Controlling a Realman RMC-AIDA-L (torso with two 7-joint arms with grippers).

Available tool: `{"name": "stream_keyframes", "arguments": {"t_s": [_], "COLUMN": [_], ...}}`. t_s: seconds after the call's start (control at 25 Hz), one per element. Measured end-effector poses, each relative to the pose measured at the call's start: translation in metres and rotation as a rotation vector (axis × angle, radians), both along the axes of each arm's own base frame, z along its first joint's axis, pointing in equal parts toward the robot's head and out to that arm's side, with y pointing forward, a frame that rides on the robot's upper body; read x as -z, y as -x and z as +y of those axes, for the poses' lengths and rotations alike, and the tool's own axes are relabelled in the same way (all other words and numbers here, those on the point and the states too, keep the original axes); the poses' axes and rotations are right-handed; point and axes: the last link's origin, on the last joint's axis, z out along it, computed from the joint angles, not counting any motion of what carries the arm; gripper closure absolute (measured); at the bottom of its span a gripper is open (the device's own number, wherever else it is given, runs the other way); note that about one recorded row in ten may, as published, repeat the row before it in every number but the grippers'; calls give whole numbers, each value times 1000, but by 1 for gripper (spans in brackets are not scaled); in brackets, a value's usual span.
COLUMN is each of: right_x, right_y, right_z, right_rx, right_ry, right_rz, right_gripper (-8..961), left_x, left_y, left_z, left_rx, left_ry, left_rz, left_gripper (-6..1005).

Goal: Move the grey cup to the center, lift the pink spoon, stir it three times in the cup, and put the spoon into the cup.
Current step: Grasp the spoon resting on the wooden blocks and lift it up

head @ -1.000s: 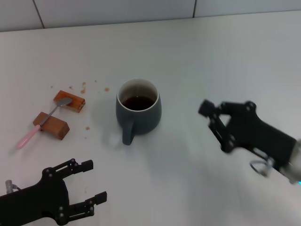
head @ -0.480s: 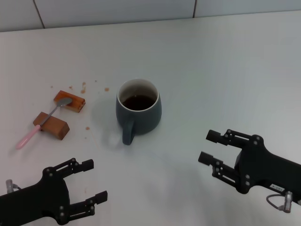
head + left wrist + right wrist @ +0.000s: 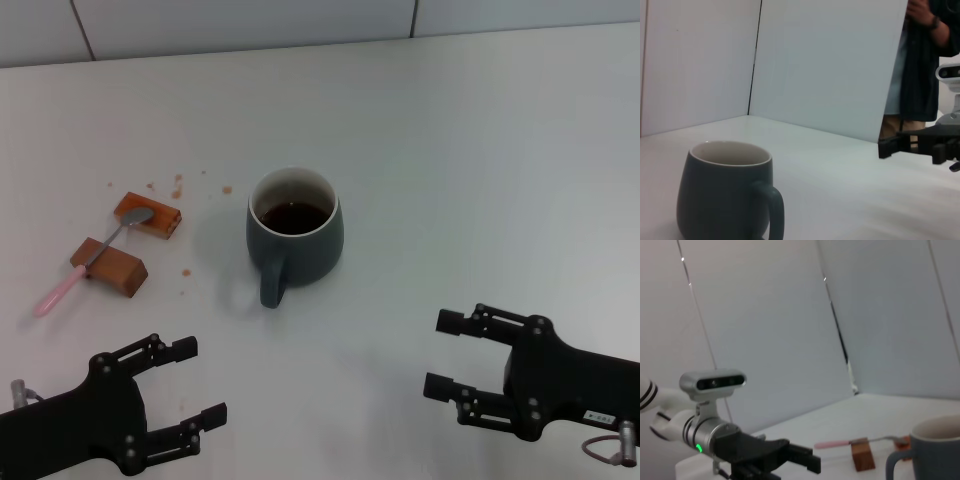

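Both grippers are sitting spread and empty: left gripper (image 3: 195, 385) lower left, right gripper (image 3: 447, 353) lower right. Grey cup (image 3: 294, 235) is standing mid-frame; next, I judge, pinch the pink spoon (image 3: 62, 287) handle at left, clear of the brown blocks (image 3: 110, 266).

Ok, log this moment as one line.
grey cup: centre, untouched | pink spoon: on brown blocks | left gripper: open, near edge | right gripper: open, near edge

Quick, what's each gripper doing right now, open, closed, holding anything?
Left gripper: open, empty, near the table's front edge.
Right gripper: open, empty, well short of the rounded blue-grey ceramic mug.
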Motion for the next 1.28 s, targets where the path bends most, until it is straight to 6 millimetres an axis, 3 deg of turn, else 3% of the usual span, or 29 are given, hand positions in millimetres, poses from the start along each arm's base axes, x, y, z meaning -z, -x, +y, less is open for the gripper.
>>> {"name": "stream_keyframes", "arguments": {"t_s": [0.64, 0.96, 1.08, 1.28], "right_x": [14, 14, 15, 15], "right_y": [7, 6, 5, 5], "right_z": [21, 22, 22, 22], "right_rx": [-7, -5, -2, -2], "right_ry": [99, 94, 92, 89], "right_rz": [-91, -100, -107, -111], "right_gripper": [208, 207, 207, 208], "left_x": [-1, -47, -73, -86], "left_y": [-3, -13, -5, 13], "left_z": [3, 14, 19, 29], "left_rx": [-21, -111, -261, -498], "left_ry": [-41, -354, -453, -444], "left_rz": [-42, -351, -521, -693], "left_gripper": [199, 199, 199, 200]}}
